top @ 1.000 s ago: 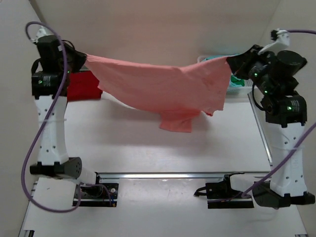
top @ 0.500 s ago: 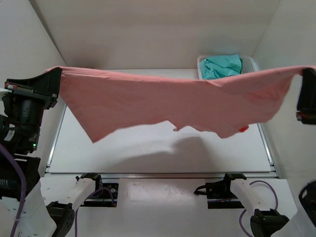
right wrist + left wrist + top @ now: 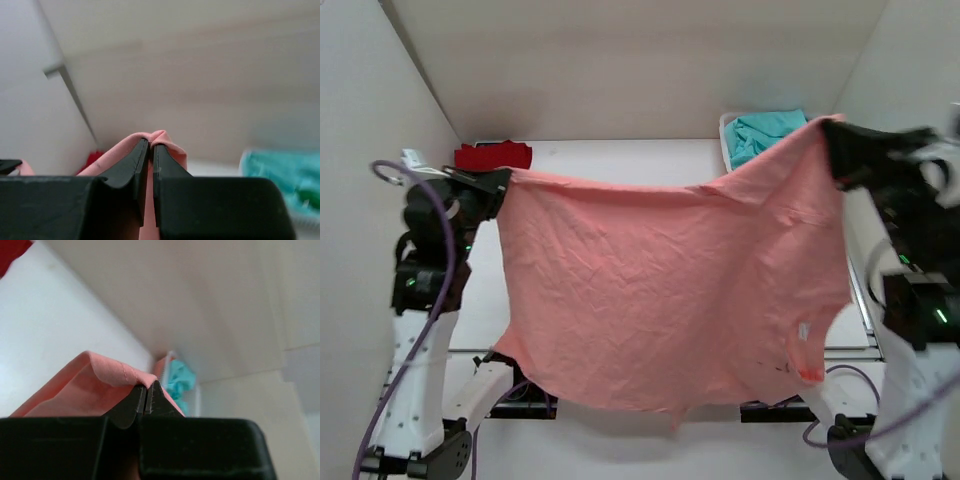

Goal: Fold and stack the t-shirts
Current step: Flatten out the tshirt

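Above table, left tool, right tool pinch t-shirt.

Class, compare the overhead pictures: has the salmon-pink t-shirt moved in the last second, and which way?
Yes. The salmon-pink t-shirt has come towards the camera: its hem, earlier mid-table, now covers the near rail.

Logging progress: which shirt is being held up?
The pink shirt, hung between left gripper and right gripper; red shirt lies on the table, teal shirt in the basket.
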Controlling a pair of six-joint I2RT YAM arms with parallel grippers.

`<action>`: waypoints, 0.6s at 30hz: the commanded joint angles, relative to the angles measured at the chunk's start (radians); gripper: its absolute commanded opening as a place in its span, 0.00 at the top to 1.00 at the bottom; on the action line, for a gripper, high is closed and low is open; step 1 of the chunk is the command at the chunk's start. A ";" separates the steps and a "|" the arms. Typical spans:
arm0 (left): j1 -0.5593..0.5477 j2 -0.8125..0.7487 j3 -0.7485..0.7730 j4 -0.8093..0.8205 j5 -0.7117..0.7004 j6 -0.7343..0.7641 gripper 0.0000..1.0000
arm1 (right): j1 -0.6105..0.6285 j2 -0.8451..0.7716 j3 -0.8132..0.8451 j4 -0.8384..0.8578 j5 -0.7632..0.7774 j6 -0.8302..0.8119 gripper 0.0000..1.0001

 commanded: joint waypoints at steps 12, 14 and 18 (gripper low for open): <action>0.114 0.514 -0.507 0.645 -0.034 0.053 1.00 | 0.235 0.596 -0.546 0.396 0.039 0.009 1.00; 0.126 0.670 -0.423 0.718 -0.046 0.086 1.00 | 0.229 0.753 -0.383 0.426 0.041 -0.003 1.00; 0.182 1.046 -0.051 0.702 -0.034 0.132 0.82 | 0.175 1.209 0.073 0.369 0.010 -0.024 0.92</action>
